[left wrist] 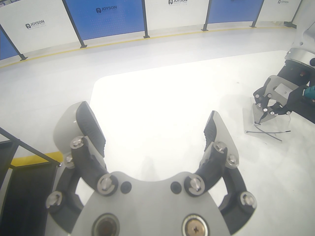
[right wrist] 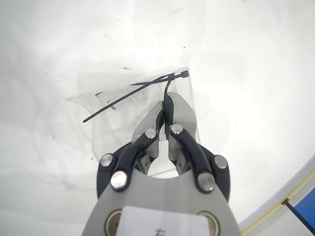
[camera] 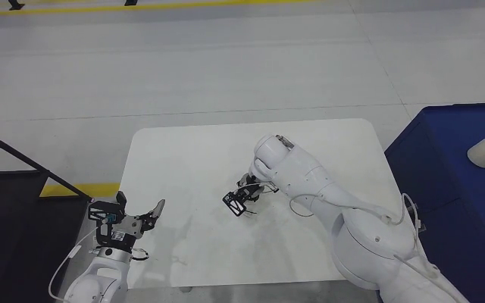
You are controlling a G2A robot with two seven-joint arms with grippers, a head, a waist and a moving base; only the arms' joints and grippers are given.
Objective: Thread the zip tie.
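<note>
Zip tie (right wrist: 172, 76) pinched between tips of right hand (right wrist: 166, 96), over clear sheet (right wrist: 108, 128); left hand (left wrist: 149, 114) spread wide, well apart.

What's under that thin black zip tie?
The zip tie lies over a clear plastic sheet on the white table. The right gripper covers part of its strap.

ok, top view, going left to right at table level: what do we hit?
black platform → left pincer, open → right pincer, shut on the zip tie → blue stand
</note>
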